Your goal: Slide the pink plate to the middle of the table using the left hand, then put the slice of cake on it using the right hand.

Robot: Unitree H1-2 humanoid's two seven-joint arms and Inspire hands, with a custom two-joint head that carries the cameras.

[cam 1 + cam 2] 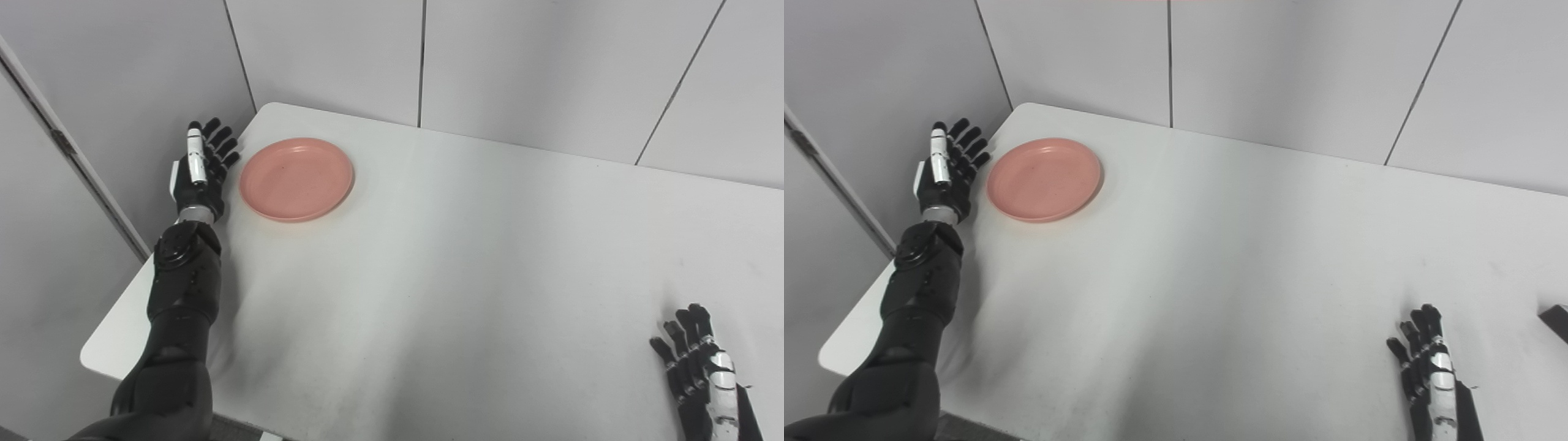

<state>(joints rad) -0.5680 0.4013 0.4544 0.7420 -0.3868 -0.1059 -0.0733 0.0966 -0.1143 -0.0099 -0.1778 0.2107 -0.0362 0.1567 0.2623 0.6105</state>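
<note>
— Left eye view first: how much room is there around the plate?
— The round, shallow pink plastic plate point(296, 178) sits flat in the far left corner of the white rectangular worktop point(465, 263), near the left edge and the rounded corner. To its right and toward the camera the surface lies bare right across.
— And the hands?
— The black-and-white left hand point(201, 166) hangs just beside the plate's left rim at the worktop's edge, fingers straight and spread, holding nothing; whether it touches the rim I cannot tell. The black-and-white right hand point(1428, 361) rests near the front right, fingers likewise apart and empty, well apart from the plate.
— Does the right eye view add anything?
— Yes: a small dark object point(1557, 321) cut off by the picture's right edge, too little visible to identify. No slice of cake shows clearly in either view.
— The plate itself?
— Plain salmon pink, raised rim, nothing on it.
</note>
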